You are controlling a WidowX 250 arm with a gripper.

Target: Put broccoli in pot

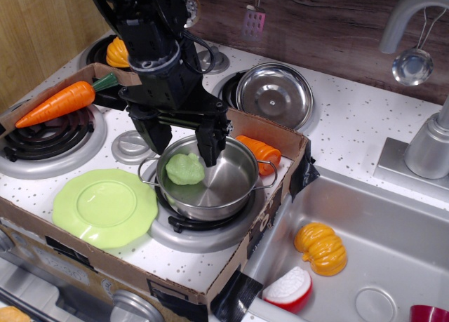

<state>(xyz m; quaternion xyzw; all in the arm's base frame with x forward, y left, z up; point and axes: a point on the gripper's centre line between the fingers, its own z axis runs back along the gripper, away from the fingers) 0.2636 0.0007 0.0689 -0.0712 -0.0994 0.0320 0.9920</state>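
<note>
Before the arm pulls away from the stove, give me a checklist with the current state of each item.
1. Broccoli inside the pot: ok, it lies on the pot's left inner side.
2. Claw released: ok, fingers spread, nothing between them.
3. Claw clear of the broccoli: ok, it hangs above the floret with a gap visible.
4. Right finger clear of the pot's rim: cannot tell, it overlaps the far rim in this view.
5. Pot upright on the burner: ok.
6. Path straight up: ok, nothing visible above the claw except the arm.
</note>
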